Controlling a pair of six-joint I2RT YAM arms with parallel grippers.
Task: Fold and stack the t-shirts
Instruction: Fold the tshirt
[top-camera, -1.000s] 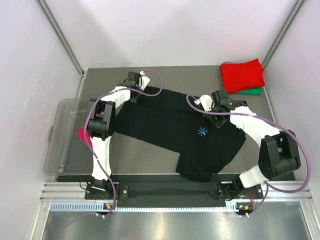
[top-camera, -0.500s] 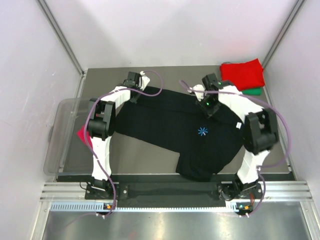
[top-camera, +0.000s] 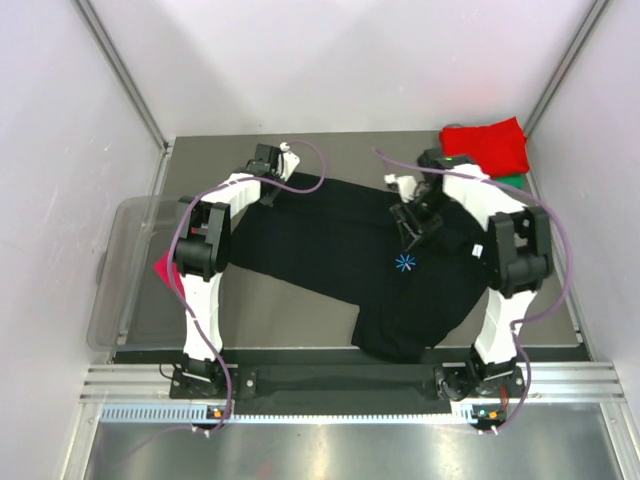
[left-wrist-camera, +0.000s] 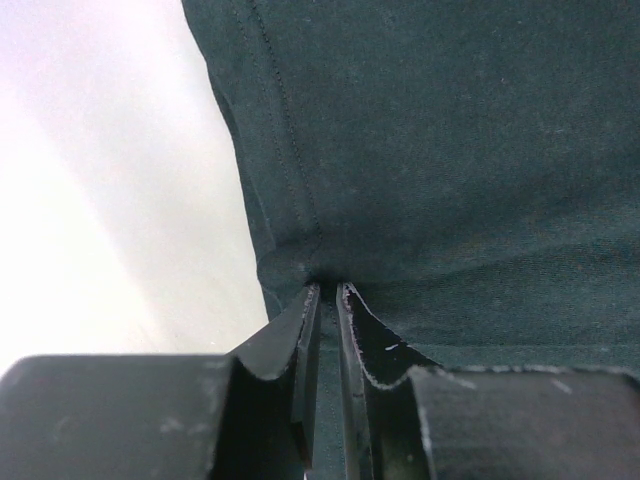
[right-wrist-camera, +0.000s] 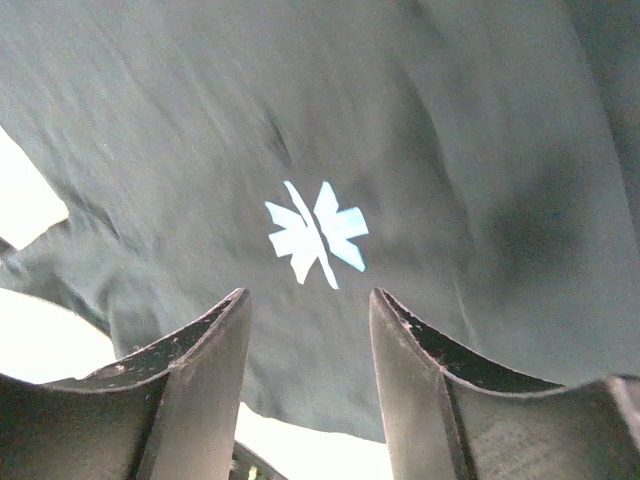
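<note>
The black shirt (top-camera: 330, 245) is matt, soft cloth (hem neatly stitched); the bin (top-camera: 115, 300) is clear, glossy plastic.

- A dark grey table (top-camera: 290, 315) is carrying everything, with pale walls closing it in on three sides.
- A black t-shirt (top-camera: 340, 250) is lying spread across the middle, its starburst print facing up and one end reaching towards the near edge.
- A green t-shirt (top-camera: 510, 183) is lying folded in the far right corner, and a folded red t-shirt (top-camera: 485, 148) is covering most of it.
- A clear plastic bin (top-camera: 115, 290) is sitting at the left edge.
</note>
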